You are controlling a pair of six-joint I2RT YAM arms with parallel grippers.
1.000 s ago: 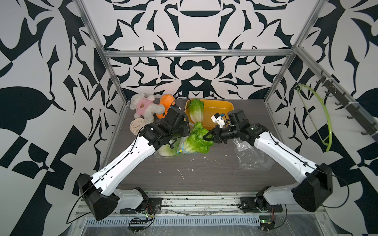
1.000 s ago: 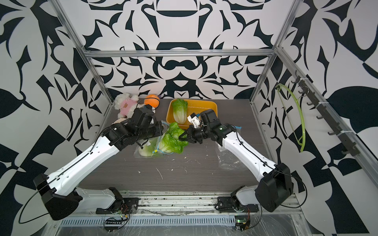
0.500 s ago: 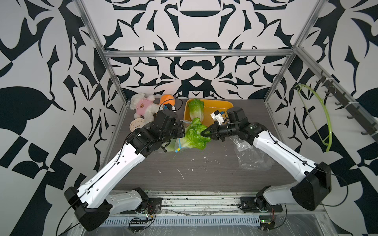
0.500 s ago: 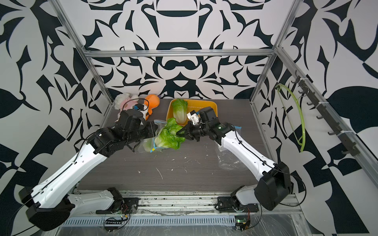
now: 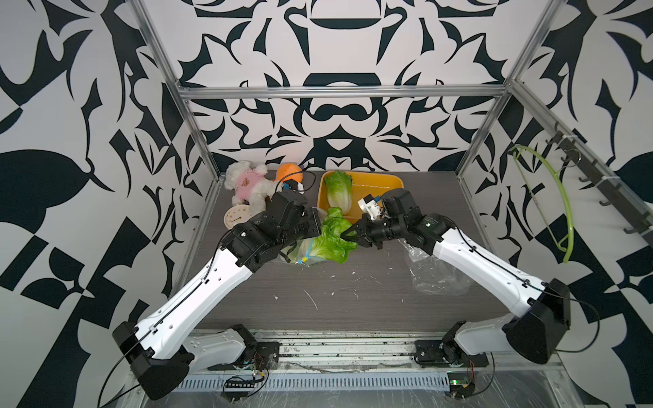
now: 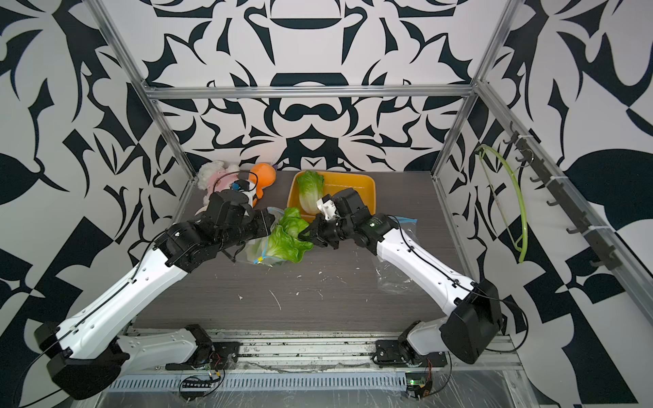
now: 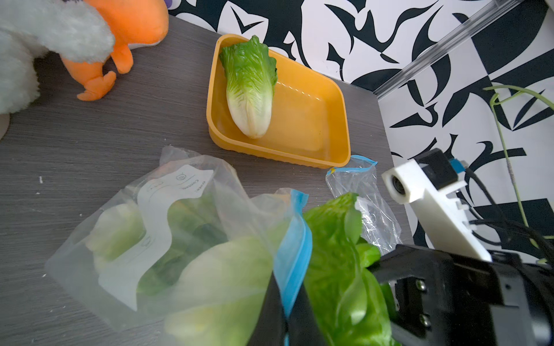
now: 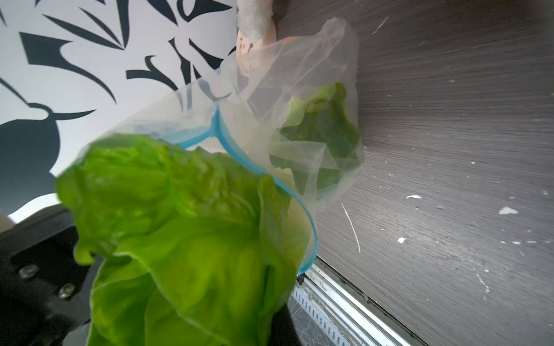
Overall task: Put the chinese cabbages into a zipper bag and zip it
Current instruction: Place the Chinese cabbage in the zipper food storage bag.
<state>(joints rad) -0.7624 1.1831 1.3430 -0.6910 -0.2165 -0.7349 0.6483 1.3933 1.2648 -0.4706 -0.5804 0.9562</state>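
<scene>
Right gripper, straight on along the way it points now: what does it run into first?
The right gripper is shut on the cabbage, which sits half inside the zipper bag. Beyond it, likely the left gripper holding the bag's blue rim; depth is unclear.

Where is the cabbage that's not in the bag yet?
In both top views the loose cabbage lies in the yellow tray at the back of the table, right of the orange plush toy.

The chinese cabbages (image 5: 338,192) are green fading to white; the zipper bag (image 7: 156,227) is clear, blue-edged. The tray (image 5: 378,185) is orange-yellow, the tabletop (image 5: 353,300) grey wood-grain, the walls (image 5: 335,116) black-and-white patterned.
</scene>
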